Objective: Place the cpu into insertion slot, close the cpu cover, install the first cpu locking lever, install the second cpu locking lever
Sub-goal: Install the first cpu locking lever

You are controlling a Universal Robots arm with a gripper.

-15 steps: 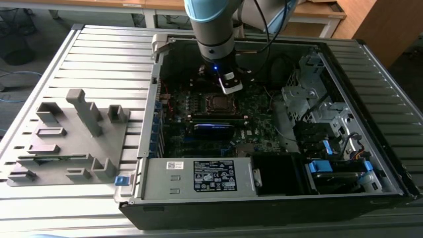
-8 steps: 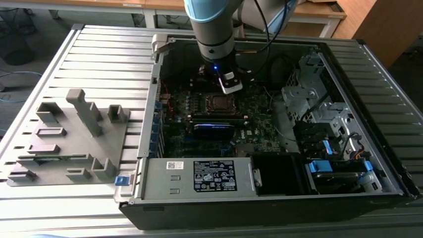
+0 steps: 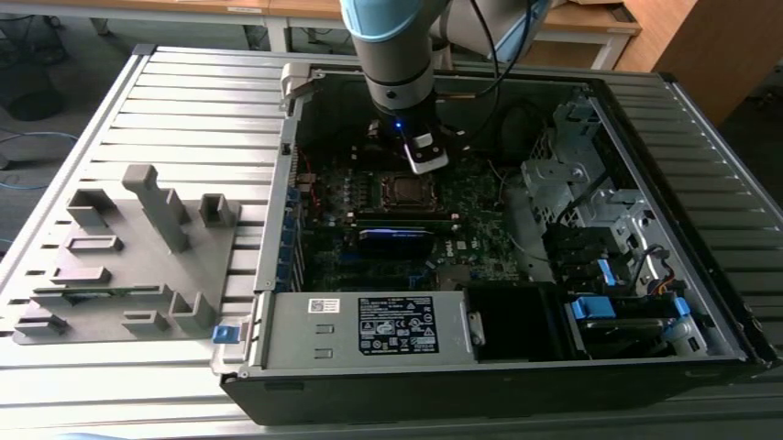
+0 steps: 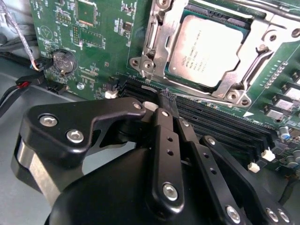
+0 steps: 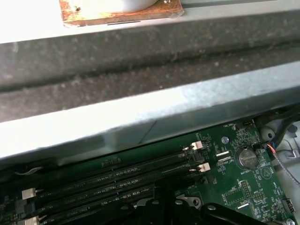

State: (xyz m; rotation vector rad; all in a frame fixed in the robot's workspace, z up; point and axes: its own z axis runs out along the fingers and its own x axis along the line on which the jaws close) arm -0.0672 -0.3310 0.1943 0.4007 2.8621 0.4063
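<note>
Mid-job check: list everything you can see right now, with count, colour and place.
cpu: one, grey, inside cover's window
cover: one, silver, flat around cpu
board: one, green, inside case
memory slots: several, black, beside cpu
battery: one, silver, on board
case: one, black, on table
fixture: one, grey, exterior view's left
table: one, grey, slatted
arm: one, blue-grey, reaching into case
gripper: one, black, fingers shut, over memory slots

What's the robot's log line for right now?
grey square cpu in black insertion slot | silver cpu cover down | black gripper shut, empty, by black memory slots
</note>
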